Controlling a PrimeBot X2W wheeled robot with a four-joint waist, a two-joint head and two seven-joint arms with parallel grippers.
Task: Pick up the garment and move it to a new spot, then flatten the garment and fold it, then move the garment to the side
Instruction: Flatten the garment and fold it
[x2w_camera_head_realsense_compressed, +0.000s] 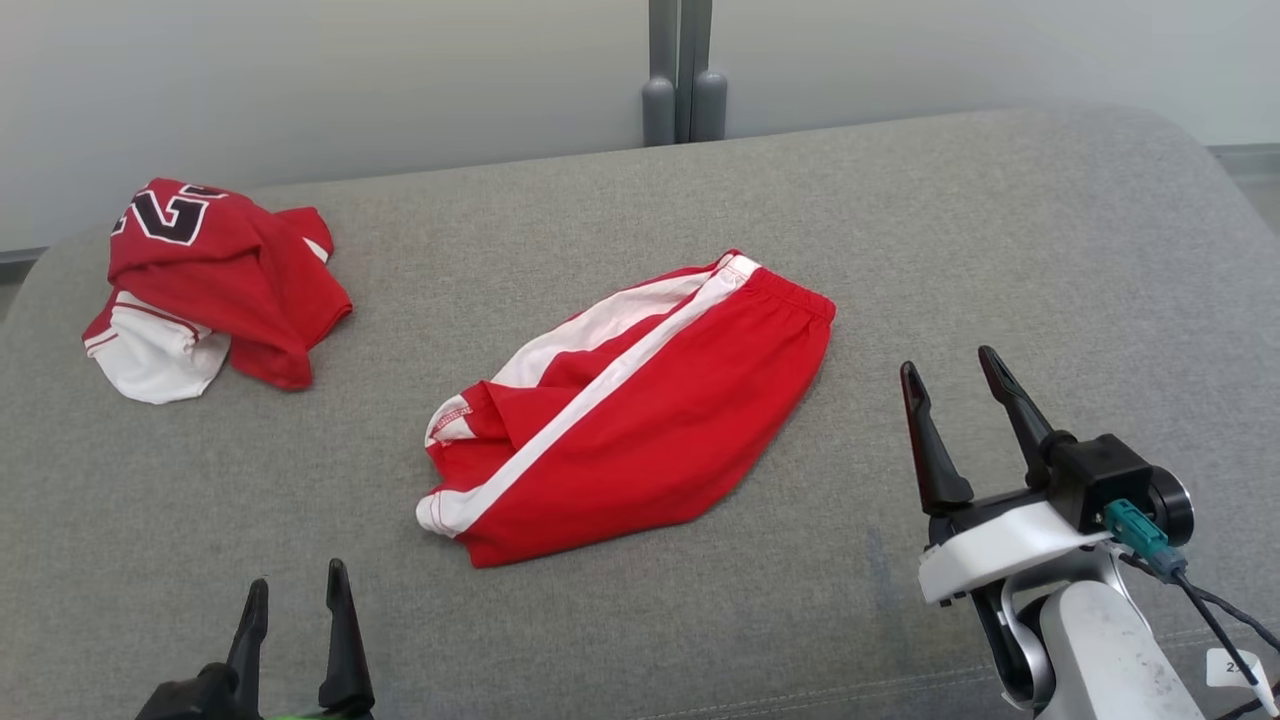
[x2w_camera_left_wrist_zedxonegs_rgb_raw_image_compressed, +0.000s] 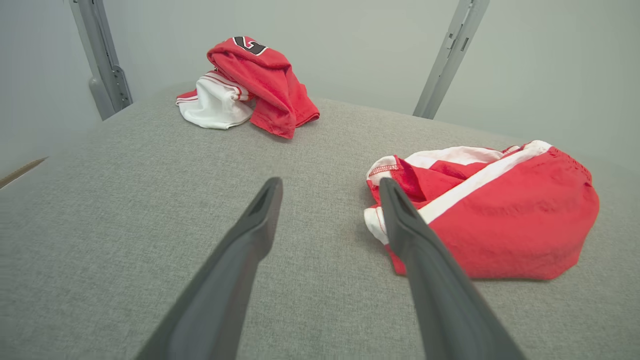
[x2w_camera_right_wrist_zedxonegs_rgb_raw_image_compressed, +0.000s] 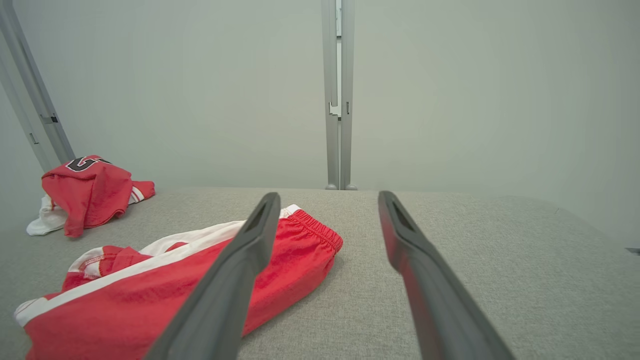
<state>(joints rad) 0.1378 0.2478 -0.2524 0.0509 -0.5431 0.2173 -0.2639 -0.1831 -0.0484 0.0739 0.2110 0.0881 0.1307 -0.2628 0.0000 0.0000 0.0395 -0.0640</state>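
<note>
A: Leftmost?
B: A crumpled red jersey (x2w_camera_head_realsense_compressed: 215, 285), far back. The left gripper (x2w_camera_head_realsense_compressed: 298, 575) sits nearer, fingers spread wide, holding nothing.
A: The garment?
B: The red shorts (x2w_camera_head_realsense_compressed: 640, 420) lie mid grey padded surface (x2w_camera_head_realsense_compressed: 1000, 220), diagonal, waistband pointing far-right. The right gripper (x2w_camera_head_realsense_compressed: 948, 360) is beside them, equally wide, empty.

Head high, wrists low, shorts (x2w_camera_head_realsense_compressed: 650, 430) common

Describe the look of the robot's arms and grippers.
The left gripper and right gripper each have two long, dark, tapering jaws. Behind the right one are a black block, a white wrist shell, a pale scuffed forearm and a teal connector with a black cable.
</note>
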